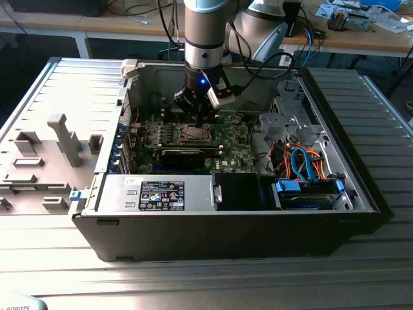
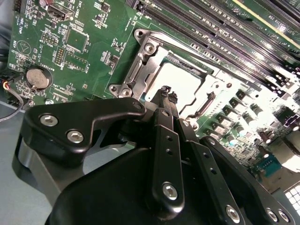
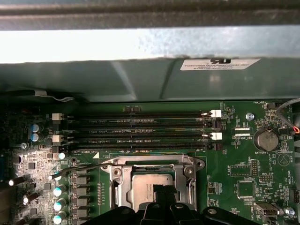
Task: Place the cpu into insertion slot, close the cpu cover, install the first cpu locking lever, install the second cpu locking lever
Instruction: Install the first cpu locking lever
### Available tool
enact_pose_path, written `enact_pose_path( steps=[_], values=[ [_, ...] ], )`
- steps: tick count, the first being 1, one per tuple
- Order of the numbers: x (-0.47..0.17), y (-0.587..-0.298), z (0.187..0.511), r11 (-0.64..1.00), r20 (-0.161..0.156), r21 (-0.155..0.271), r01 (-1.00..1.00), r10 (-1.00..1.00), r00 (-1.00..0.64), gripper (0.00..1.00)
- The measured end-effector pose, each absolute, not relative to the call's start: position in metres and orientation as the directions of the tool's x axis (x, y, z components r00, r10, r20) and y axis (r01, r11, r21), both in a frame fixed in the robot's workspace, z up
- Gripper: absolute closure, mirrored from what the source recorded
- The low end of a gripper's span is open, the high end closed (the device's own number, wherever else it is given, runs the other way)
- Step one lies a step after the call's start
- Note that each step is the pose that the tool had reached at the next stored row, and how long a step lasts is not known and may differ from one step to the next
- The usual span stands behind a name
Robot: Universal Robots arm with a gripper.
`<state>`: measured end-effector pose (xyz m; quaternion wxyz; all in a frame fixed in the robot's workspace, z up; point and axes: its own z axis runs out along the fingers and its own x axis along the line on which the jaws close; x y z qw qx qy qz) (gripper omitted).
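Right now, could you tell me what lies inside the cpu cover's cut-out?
Through the cpu cover, the cpu sits in the insertion slot. The gripper hides its near edge; the contacts beneath are covered.

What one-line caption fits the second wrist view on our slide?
Gripper with fingers together over the cpu, seated under the closed cpu cover on the green motherboard.
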<state>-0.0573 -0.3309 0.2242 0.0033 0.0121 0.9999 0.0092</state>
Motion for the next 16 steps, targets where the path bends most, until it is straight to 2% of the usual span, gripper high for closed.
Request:
enact_pose_path(
  steps=[16],
  values=[
    [-0.0575, -0.3310, 0.2295, 1.000, -0.006, 0.018, 0.024, 0.024, -1.000, 0.89]
  ],
)
